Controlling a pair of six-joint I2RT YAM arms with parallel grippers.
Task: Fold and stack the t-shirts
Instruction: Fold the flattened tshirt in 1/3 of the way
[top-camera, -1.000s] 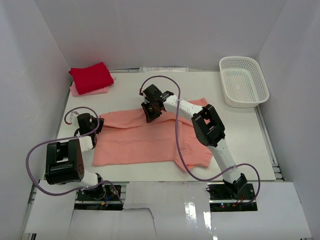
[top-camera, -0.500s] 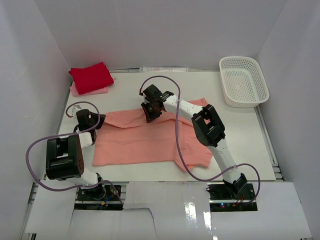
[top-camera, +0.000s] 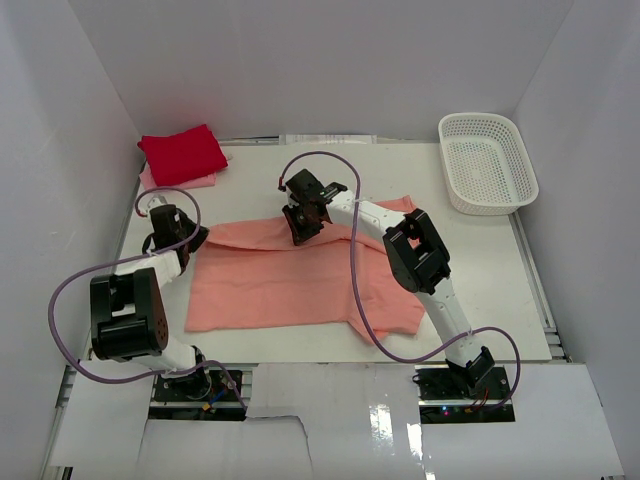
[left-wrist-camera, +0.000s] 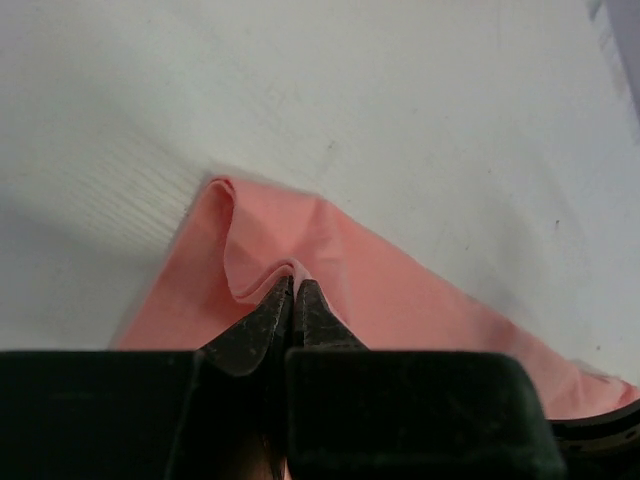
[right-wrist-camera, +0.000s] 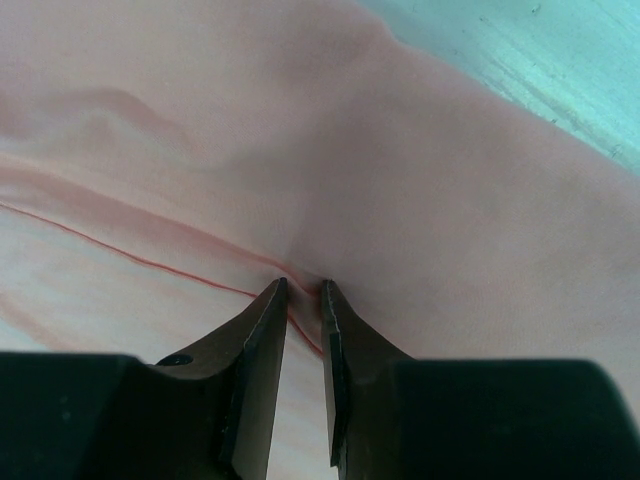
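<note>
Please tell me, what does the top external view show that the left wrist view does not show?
Only the top external view shows the folded red cloth t-shirt on a pale pink one, the white plastic lattice basket and the right tool. Only the left wrist view shows the left tool shut on a small raised fold of cloth. Both show the salmon-pink cloth t-shirt lying on the white table.

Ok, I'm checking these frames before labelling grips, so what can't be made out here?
Pale pink t-shirt: top view, mostly covered by the red t-shirt.
Right hand: right wrist view, unclear whether it pinches the salmon-pink t-shirt or just presses it.
Left wrist view: the left hand blocks the lower part.
</note>
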